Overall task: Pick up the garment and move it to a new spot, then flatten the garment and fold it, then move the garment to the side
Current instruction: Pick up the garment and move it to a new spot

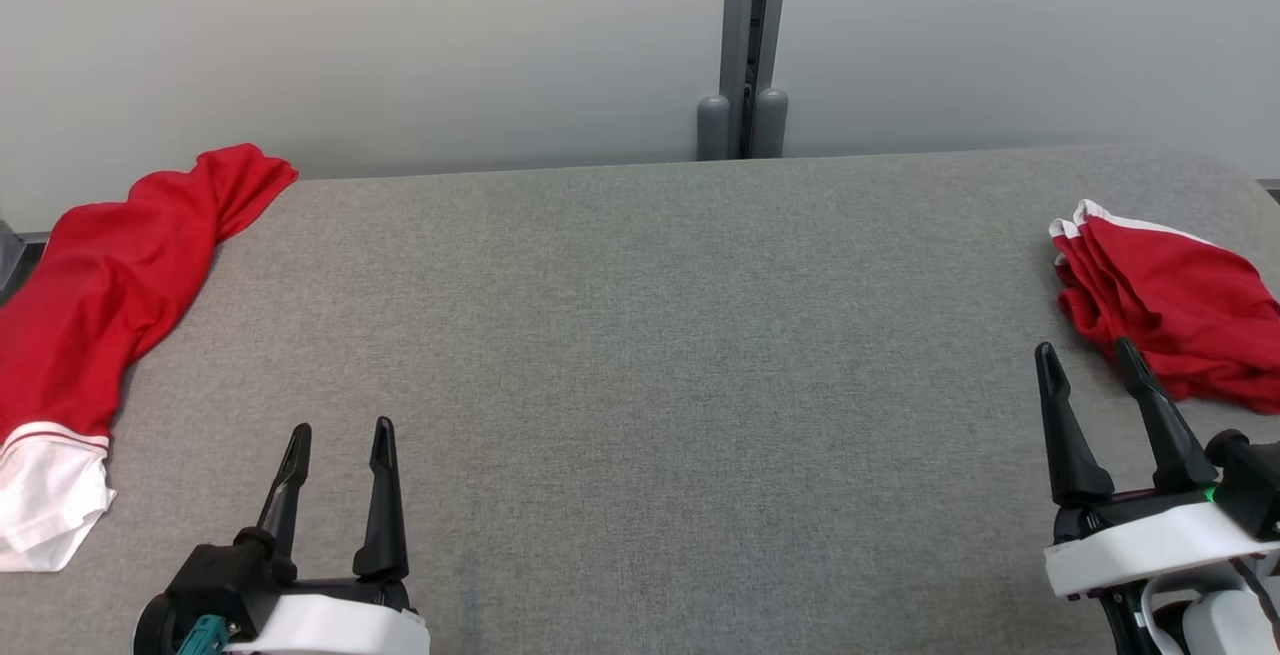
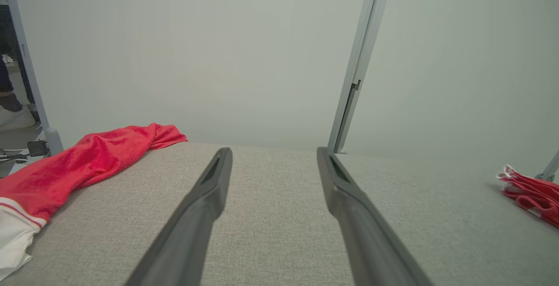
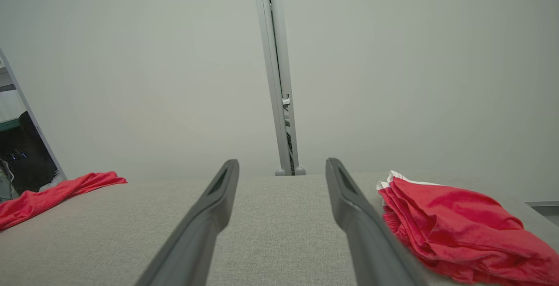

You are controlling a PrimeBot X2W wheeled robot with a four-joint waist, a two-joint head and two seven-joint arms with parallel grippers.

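A loose red garment with a white cuff (image 1: 95, 305) lies stretched along the left edge of the grey table (image 1: 640, 335), partly hanging off it; the left wrist view shows this garment (image 2: 83, 163) at its left. A folded red garment with white trim (image 1: 1170, 305) rests at the table's right edge, and the right wrist view has it (image 3: 454, 225) just right of the fingers. My left gripper (image 1: 340, 435) stands open near the front left, empty, to the right of the loose garment. My right gripper (image 1: 1085, 355) is open and empty, its fingertips just short of the folded garment.
A pale wall with a grey vertical post (image 1: 750, 45) rises behind the table's far edge. In the left wrist view a shoe (image 2: 15, 115) and a trouser leg show at the far left, beyond the table.
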